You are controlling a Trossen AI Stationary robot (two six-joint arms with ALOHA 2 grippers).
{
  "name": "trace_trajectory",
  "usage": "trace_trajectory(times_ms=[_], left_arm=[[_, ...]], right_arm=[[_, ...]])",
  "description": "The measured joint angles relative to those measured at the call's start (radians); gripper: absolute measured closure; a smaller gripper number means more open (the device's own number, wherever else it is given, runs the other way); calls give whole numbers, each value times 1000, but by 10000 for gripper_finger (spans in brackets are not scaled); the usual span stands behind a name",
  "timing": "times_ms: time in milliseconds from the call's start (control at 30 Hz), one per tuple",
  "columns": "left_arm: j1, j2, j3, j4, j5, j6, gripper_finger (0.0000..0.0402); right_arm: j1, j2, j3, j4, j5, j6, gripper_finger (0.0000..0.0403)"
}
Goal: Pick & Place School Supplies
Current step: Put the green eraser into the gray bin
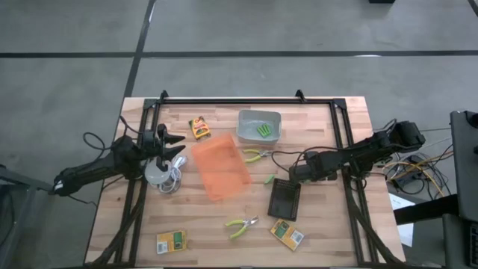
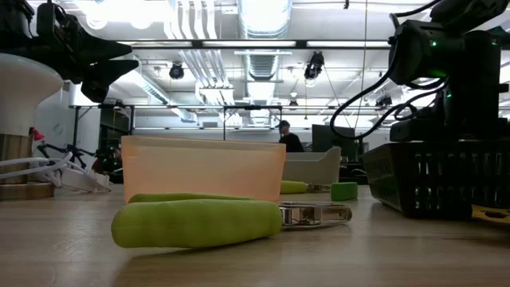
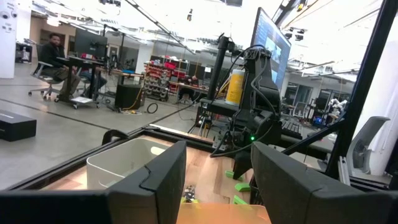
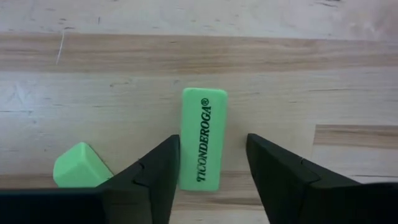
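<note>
Eraser (image 4: 203, 138) lies flat on table (image 4: 311, 74) between right hand's (image 4: 210, 167) spread fingers; centre, lower, then pinch its long sides. Left hand (image 3: 217, 180) spread, idle.

Bare wood lower centre of table (image 1: 216, 239) free. Centre crowded: orange bin (image 1: 220, 166), grey bin (image 1: 259, 126), black basket (image 1: 284, 199). Cable coil (image 1: 166, 178) blocks left.

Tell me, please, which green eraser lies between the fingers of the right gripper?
The long flat eraser printed TICONDEROGA lies between the right gripper fingers; the small wedge-shaped eraser sits outside them, beside one finger.
</note>
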Motion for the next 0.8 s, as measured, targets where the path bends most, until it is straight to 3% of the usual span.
trace_trajectory(times_ms=[467,800], left_arm=[[0,0,0,0,0,0,213],[0,0,0,0,0,0,213]], right_arm=[[0,-2,1,-2,-13,10,324],[0,-8,0,-2,-15,4,320]])
